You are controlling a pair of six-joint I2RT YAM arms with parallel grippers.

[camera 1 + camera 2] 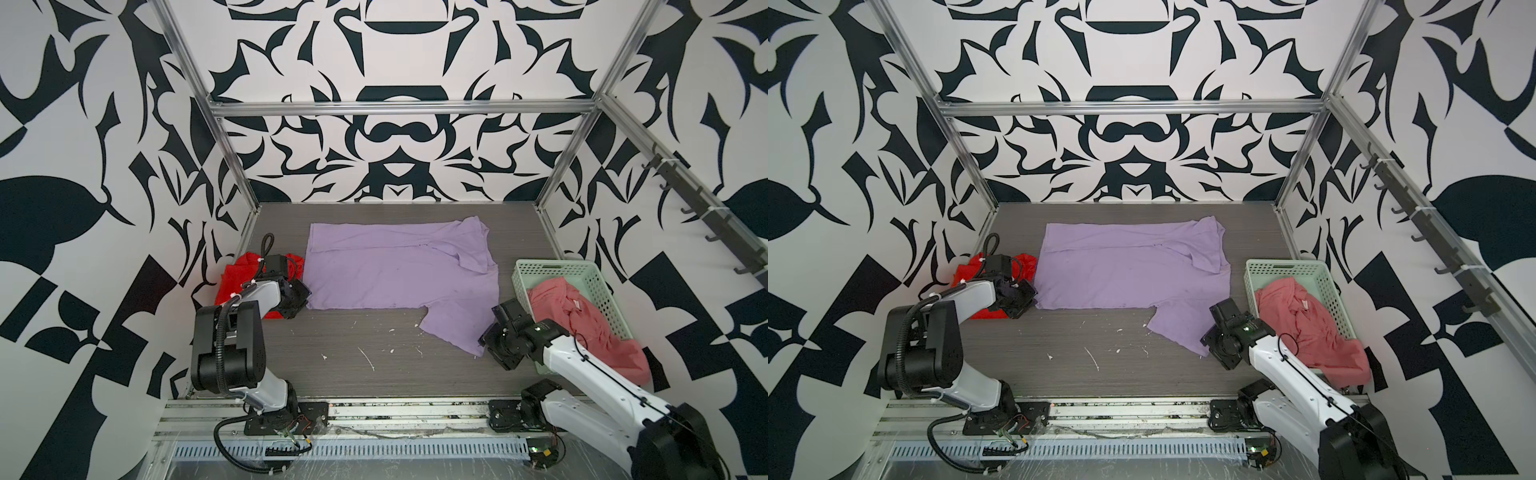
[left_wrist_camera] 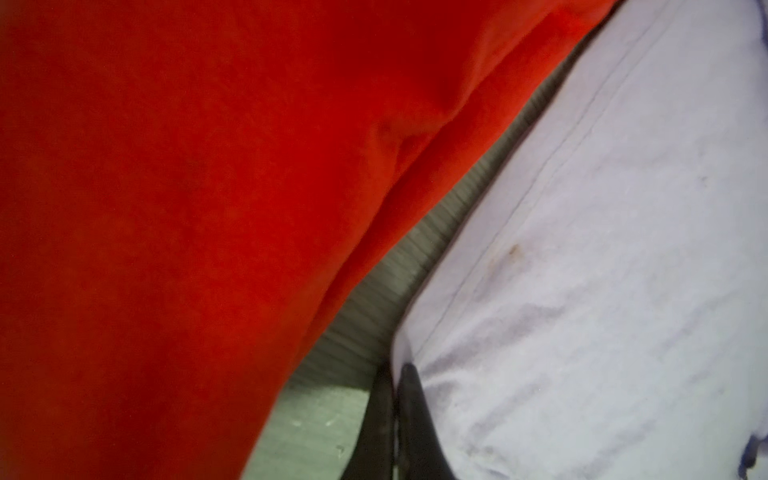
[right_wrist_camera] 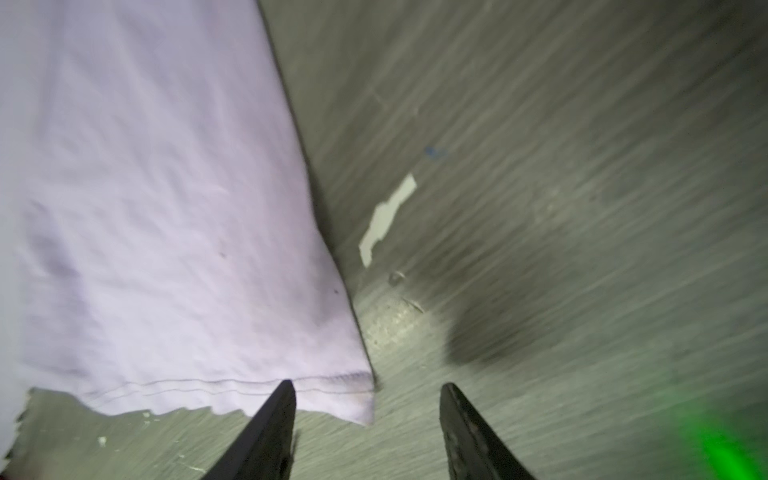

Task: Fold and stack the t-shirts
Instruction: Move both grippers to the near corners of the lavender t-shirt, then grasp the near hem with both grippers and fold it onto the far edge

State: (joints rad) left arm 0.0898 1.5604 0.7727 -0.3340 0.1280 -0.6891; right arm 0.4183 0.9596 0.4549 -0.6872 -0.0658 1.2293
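Grey tabletop (image 1: 374, 353): my left gripper (image 2: 397, 374) pinches the lilac t-shirt (image 1: 395, 270) at its corner; my right gripper (image 3: 368, 384) stands open at its sleeve.

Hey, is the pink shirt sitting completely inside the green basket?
No, in a top view the pink shirt hangs out over the near side of the green basket.

I can read no text, label, brand or number on any of my feeds. A small pale tag (image 1: 578, 304) shows on the pink t-shirt (image 1: 582, 328) in the basket (image 1: 552, 270), but it is too small to read.
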